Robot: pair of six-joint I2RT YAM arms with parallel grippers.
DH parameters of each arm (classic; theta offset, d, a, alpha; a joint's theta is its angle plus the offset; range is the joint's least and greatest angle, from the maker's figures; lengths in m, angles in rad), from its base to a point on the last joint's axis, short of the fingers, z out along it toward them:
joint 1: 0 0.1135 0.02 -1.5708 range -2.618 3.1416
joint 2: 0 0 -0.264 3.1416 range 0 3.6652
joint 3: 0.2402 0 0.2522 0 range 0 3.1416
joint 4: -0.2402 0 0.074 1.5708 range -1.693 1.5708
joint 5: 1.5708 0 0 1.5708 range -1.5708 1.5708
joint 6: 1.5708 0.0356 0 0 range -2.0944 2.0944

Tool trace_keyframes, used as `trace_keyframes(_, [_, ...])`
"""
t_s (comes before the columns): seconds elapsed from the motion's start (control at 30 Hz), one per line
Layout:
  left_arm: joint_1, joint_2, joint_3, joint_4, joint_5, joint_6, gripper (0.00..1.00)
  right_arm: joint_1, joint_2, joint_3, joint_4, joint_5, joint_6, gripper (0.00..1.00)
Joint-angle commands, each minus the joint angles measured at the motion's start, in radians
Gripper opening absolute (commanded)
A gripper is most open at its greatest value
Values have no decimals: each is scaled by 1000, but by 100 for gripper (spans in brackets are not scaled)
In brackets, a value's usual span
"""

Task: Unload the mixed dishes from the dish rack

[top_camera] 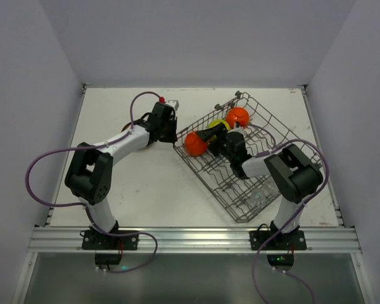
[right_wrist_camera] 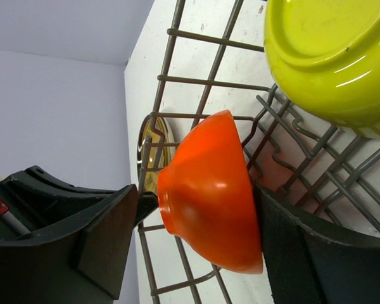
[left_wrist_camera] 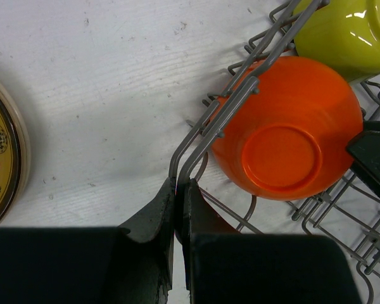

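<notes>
While the grey wire dish rack (left_wrist_camera: 240, 88) sits askew on the right half of the white table (top_camera: 145, 183), both arms reach in to its left end. The left gripper (left_wrist_camera: 179, 190) is closed, its two fingers pinching the rack's rim wire at the corner. The right gripper (right_wrist_camera: 202, 202) straddles an orange bowl (right_wrist_camera: 206, 190) that lies on its side inside the rack at that same corner. One pad faces the bowl's wall and the other finger's tip meets its rim, though how firmly the bowl is clamped, if at all, cannot be judged. Just beyond it a yellow-green bowl (right_wrist_camera: 329, 57) rests among the tines, cut off by the frame in both wrist views. A second orange bowl (top_camera: 238, 116) sits at the rack's far corner. A patterned plate (left_wrist_camera: 1, 158) with a yellow face lies flat on the table left of the rack, largely hidden beneath the left arm from above and cropped in the left wrist view. Faint clear glasses (top_camera: 261, 190) show at the rack's near end, too indistinct to count.
</notes>
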Motion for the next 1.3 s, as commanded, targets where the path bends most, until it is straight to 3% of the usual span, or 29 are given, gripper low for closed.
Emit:
trace_keyframes(0.0, [-3,15,23,-16,-3,-2,0,-2,16,13,94,-13,-6,73])
trace_keyframes(0.13, [-5,15,25,-17,-6,0,0,-2,32,10,117,-18,8,59])
trace_keyframes(0.57, [-5,21,26,-17,-3,-3,0,0,43,-60,242,-91,39,45])
trace_keyframes(1.17, [-3,29,26,-20,-4,-3,0,0,14,-106,336,-88,36,0])
trace_keyframes(1.27, [-5,27,26,-19,-4,-3,0,-2,-17,-106,338,-99,22,0])
